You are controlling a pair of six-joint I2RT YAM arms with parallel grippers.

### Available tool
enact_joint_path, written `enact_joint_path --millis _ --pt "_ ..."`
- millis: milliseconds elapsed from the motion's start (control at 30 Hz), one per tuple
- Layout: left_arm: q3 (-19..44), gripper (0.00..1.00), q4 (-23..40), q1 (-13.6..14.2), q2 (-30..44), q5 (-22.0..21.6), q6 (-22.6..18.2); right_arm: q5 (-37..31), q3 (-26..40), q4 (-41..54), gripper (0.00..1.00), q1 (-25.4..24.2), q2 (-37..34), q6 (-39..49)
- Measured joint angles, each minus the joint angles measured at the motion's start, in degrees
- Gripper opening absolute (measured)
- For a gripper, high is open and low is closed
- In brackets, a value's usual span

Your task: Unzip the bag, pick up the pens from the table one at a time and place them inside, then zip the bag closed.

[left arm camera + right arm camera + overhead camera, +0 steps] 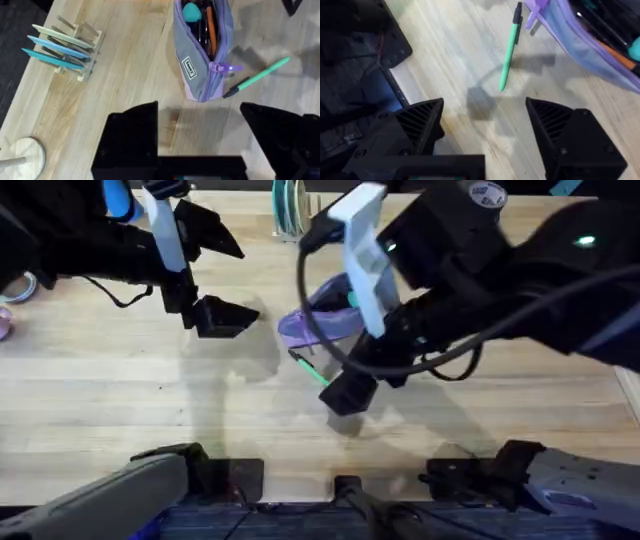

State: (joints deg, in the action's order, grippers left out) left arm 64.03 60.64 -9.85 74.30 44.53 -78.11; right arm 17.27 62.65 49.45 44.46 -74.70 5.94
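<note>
The lavender bag [202, 60] lies unzipped on the table [150, 400], its purple zipper pull [222, 67] at the near end. An orange pen [211, 27] sits inside it among dark items. On the wood just beside the bag's end lies the green pen [509, 50] [310, 368] with its black tip. My right gripper [485, 130] hovers open close above this pen, nothing between its fingers. My left gripper [200, 145] is open and holds nothing, off to the left of the bag [320, 320].
A wooden rack with teal and pale plates [65, 47] stands at the table's far edge, behind the bag [290, 210]. A round white disc [22, 157] lies at the far left. Bare wood stretches across the table's front.
</note>
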Motion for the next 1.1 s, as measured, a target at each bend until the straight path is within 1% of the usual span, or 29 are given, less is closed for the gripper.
enact_joint_path --millis 133,267,400,533,700,900,933,1100 --pt "0.0 0.994 0.0 0.0 0.0 -0.3 0.0 -3.2 0.0 -1.4 0.997 2.4 -2.4 -1.7" --pt "0.0 0.994 0.0 0.0 0.0 -0.4 0.0 -7.4 -0.4 -5.5 0.997 5.1 -3.1 -4.5" --pt "0.0 0.993 0.0 0.0 0.0 -0.5 0.0 -10.3 -3.1 -10.5 0.997 7.1 -3.0 -7.4" --pt "0.0 0.993 0.0 0.0 0.0 -0.5 0.0 -11.6 -6.0 -13.8 0.997 7.4 -3.0 -10.2" --pt "0.0 0.993 0.0 0.0 0.0 -0.5 0.0 -12.2 -8.8 -17.7 0.997 7.4 -3.0 -11.6" --pt "0.0 0.993 0.0 0.0 0.0 -0.5 0.0 -16.0 -12.1 -21.3 0.998 7.8 -3.0 -14.2" --pt "0.0 0.993 0.0 0.0 0.0 -0.5 0.0 -17.6 -13.9 -23.7 0.998 8.7 -3.2 -15.7" --pt "0.0 0.993 0.0 0.0 0.0 -0.5 0.0 -20.0 -14.1 -25.8 0.998 10.1 -6.1 -16.3"
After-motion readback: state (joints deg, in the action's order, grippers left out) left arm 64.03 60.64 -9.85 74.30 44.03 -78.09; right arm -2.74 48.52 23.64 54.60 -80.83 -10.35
